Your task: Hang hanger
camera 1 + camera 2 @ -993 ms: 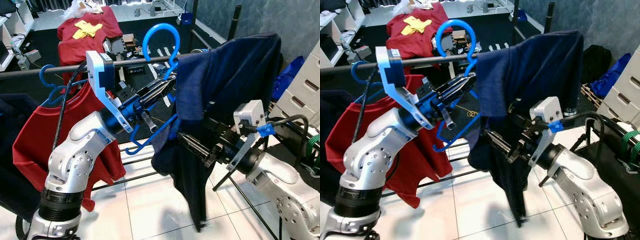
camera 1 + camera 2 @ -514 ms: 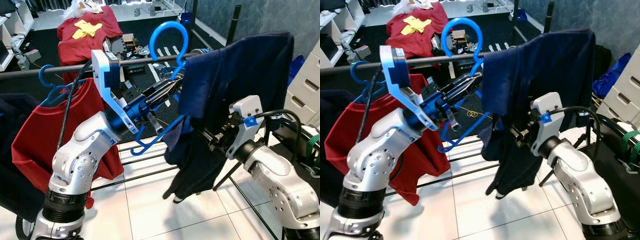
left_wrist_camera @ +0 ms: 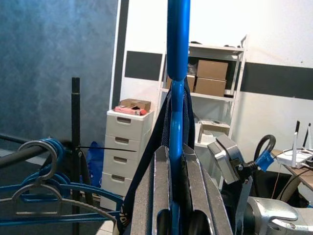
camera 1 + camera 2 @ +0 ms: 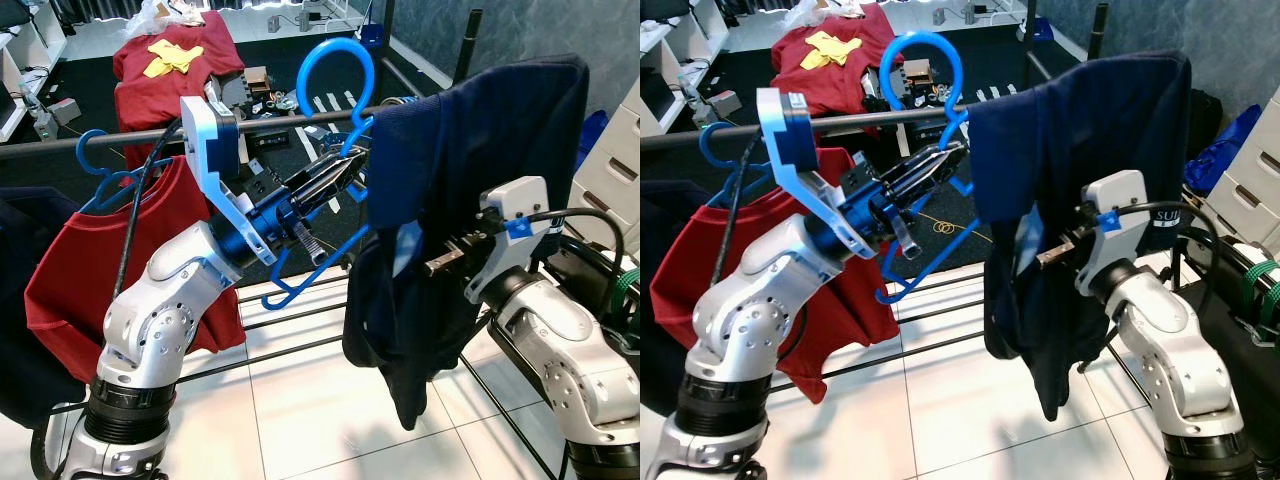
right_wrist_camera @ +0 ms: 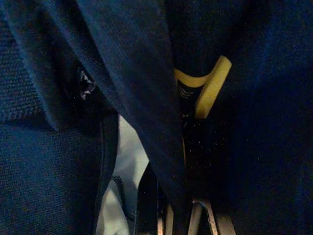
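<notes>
Since 1.0 s ago my right gripper (image 4: pixel 440 265) has shifted back slightly, still in among the navy shirt (image 4: pixel 470 180); finger state there: cannot tell. Left gripper (image 4: pixel 335 180) clamps the blue hanger (image 4: pixel 335 85), hook raised above the rail (image 4: pixel 120 140), shirt draped alongside.

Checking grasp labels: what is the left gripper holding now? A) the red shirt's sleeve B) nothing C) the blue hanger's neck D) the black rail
C: in the left wrist view the left gripper has its fingers closed on the blue hanger just below its hook, with the navy shirt draped on it.
</notes>
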{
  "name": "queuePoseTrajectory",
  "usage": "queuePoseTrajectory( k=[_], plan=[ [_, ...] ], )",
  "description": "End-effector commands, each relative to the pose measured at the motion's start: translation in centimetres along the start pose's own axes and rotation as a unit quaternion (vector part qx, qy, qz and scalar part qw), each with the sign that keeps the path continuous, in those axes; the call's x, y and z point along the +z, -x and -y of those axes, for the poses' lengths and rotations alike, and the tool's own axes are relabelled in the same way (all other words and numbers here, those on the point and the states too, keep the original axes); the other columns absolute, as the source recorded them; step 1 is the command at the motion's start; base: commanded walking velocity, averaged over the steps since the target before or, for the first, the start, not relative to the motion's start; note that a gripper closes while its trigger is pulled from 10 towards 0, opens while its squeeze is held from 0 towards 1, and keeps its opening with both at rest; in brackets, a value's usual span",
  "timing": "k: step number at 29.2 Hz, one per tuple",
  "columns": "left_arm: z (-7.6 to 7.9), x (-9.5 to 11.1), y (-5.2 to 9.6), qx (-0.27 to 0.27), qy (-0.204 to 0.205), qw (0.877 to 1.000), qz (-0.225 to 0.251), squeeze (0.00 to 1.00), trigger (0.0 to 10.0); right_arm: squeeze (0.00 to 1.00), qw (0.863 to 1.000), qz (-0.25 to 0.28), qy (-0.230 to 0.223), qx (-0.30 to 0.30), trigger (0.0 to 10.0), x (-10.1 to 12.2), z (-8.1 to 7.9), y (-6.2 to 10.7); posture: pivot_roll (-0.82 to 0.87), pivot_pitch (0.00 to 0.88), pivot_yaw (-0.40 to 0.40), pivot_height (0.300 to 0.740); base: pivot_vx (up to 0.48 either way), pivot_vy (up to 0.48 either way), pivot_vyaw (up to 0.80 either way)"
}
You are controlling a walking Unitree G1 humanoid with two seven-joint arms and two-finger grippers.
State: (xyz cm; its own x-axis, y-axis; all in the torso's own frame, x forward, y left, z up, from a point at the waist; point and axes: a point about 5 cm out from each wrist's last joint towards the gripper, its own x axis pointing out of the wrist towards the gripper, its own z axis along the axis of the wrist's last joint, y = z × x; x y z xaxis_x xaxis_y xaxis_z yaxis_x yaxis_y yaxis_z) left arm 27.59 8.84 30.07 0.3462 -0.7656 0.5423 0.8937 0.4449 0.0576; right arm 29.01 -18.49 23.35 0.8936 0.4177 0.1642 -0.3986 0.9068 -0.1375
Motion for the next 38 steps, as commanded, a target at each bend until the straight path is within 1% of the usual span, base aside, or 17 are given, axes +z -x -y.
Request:
queuePoseTrajectory(
  k=[1, 2, 3, 4, 5, 12, 19, 20, 21, 22, 25, 27, 28, 30, 34, 36, 38],
  plan=[
    [-0.3, 0.4, 0.1, 0.007, -0.018, 1.0, 0.004, 0.0, 9.3, 0.0, 0.999, 0.031, -0.015, 0.002, 0.0, 0.9, 0.1, 0.0, -0.05, 0.133, 0.023, 0.74, 0.0, 0.0, 0.0],
    [-0.3, 0.4, 0.1, 0.007, -0.018, 1.0, 0.004, 0.0, 9.3, 0.0, 0.999, 0.031, -0.015, 0.002, 0.0, 0.9, 0.1, 0.0, -0.05, 0.133, 0.023, 0.74, 0.0, 0.0, 0.0],
    [-1.1, -0.4, 0.7, 0.022, -0.033, 0.999, -0.026, 0.0, 9.0, 0.0, 0.998, 0.058, -0.035, 0.009, 0.0, 2.1, 0.3, 0.2, -0.06, 0.133, 0.025, 0.74, 0.0, 0.0, 0.0],
    [-2.5, -1.9, 2.1, 0.049, -0.065, 0.993, -0.09, 0.0, 9.1, 0.0, 0.991, 0.112, -0.066, 0.019, 0.0, 4.5, 1.3, 0.9, -0.06, 0.132, 0.028, 0.74, 0.0, 0.0, 0.0],
    [-2.9, -2.3, 2.7, 0.056, -0.073, 0.99, -0.108, 0.0, 9.1, 0.0, 0.989, 0.13, -0.073, 0.018, 0.0, 5.4, 1.8, 1.2, -0.06, 0.132, 0.028, 0.74, 0.0, 0.0, 0.0],
    [-3.5, -2.9, 4.0, 0.073, -0.078, 0.986, -0.13, 0.0, 9.2, 0.0, 0.979, 0.189, -0.078, -0.018, 0.0, 8.4, 4.8, 2.6, -0.06, 0.131, 0.028, 0.74, 0.0, 0.0, 0.0],
    [-3.6, -2.8, 4.3, 0.077, -0.085, 0.984, -0.136, 0.0, 9.2, 0.0, 0.978, 0.194, -0.069, -0.024, 0.0, 8.9, 5.3, 3.1, -0.06, 0.129, 0.028, 0.74, 0.0, 0.0, 0.0],
    [-3.6, -2.6, 4.4, 0.067, -0.086, 0.985, -0.134, 0.0, 9.3, 0.0, 0.978, 0.191, -0.071, -0.033, 0.0, 8.9, 5.6, 3.2, -0.06, 0.128, 0.028, 0.74, 0.0, 0.0, 0.0],
    [-2.8, -2.2, 4.7, 0.021, -0.074, 0.988, -0.132, 0.0, 10.0, 0.0, 0.979, 0.183, -0.067, -0.055, 0.0, 8.7, 6.3, 3.3, -0.06, 0.129, 0.03, 0.74, 0.0, 0.0, 0.0],
    [-2.8, -2.2, 4.7, 0.021, -0.074, 0.988, -0.132, 0.0, 10.0, 0.0, 0.979, 0.183, -0.067, -0.055, 0.0, 8.7, 6.3, 3.3, -0.06, 0.129, 0.03, 0.74, 0.0, 0.0, 0.0],
    [-1.6, -1.8, 5.1, -0.046, -0.057, 0.989, -0.131, 0.0, 10.0, 0.0, 0.98, 0.17, -0.066, -0.081, 0.0, 8.5, 7.1, 3.5, -0.06, 0.129, 0.03, 0.74, 0.0, 0.0, 0.0],
    [0.3, -0.7, 6.9, -0.15, 0.002, 0.978, -0.148, 0.0, 10.0, 0.0, 0.979, 0.147, -0.07, -0.126, 0.0, 7.7, 8.3, 3.8, -0.06, 0.134, 0.029, 0.74, 0.0, 0.0, 0.0],
    [0.3, -0.7, 6.9, -0.15, 0.002, 0.978, -0.148, 0.0, 10.0, 0.0, 0.979, 0.147, -0.07, -0.126, 0.0, 7.7, 8.3, 3.8, -0.06, 0.134, 0.029, 0.74, 0.0, 0.0, 0.0],
    [2.0, -0.2, 8.8, -0.239, 0.049, 0.952, -0.184, 0.0, 10.0, 0.0, 0.978, 0.123, -0.07, -0.156, 0.0, 6.8, 9.0, 4.1, -0.06, 0.134, 0.029, 0.74, 0.0, 0.0, 0.0],
    [2.3, -0.3, 9.2, -0.252, 0.056, 0.947, -0.192, 0.0, 10.0, 0.0, 0.978, 0.119, -0.07, -0.159, 0.0, 6.7, 9.1, 4.1, -0.06, 0.134, 0.029, 0.74, 0.0, 0.0, 0.0],
    [1.9, -1.1, 10.7, -0.246, 0.064, 0.937, -0.24, 0.0, 10.0, 0.0, 0.981, 0.077, -0.075, -0.164, 0.0, 4.9, 8.9, 3.9, -0.06, 0.14, 0.028, 0.74, 0.0, 0.0, 0.0],
    [1.9, -1.1, 10.7, -0.246, 0.064, 0.937, -0.24, 0.0, 10.0, 0.0, 0.981, 0.077, -0.075, -0.164, 0.0, 4.9, 8.9, 3.9, -0.06, 0.14, 0.028, 0.74, 0.0, 0.0, 0.0]
  ],
)
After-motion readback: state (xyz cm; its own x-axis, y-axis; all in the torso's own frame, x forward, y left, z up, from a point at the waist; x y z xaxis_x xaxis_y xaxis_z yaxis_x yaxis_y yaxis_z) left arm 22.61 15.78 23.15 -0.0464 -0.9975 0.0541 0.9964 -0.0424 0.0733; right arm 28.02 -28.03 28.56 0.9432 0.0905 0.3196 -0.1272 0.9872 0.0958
